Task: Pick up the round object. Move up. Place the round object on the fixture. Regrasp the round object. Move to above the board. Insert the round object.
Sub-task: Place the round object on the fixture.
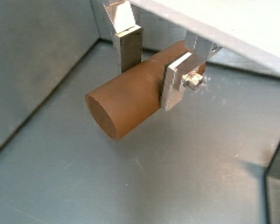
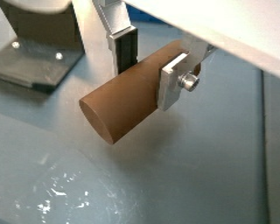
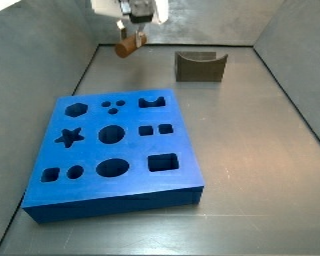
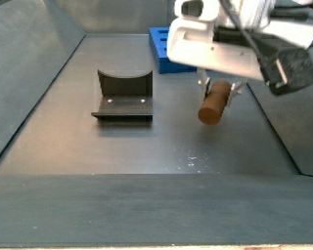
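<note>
The gripper point(image 1: 152, 63) is clamping the round object point(image 1: 133, 96) across its body, with one silver finger point(image 1: 178, 80) pressing on one side and the other finger point(image 2: 126, 48) on the opposite side, so the peg is hanging clear of the grey floor point(image 2: 213, 175) with its paler end face pointing outward and downward. In a side view the round object point(image 4: 214, 102) is hovering well above the floor, tilted, beside the fixture point(image 4: 122, 98) and in front of the board point(image 4: 162, 47); in a side view from the far end the peg point(image 3: 128, 44) is hanging near the back wall, apart from the fixture point(image 3: 200, 66) and beyond the board point(image 3: 112, 150). The robot is judged to be carrying the peg toward the fixture, and doing this well probably means keeping the squeeze steady, travelling high enough to clear the notch walls, lining the peg's long axis up with the U-shaped notch, and lowering slowly before letting go. No brand, label or readable writing is showing in any view.
</note>
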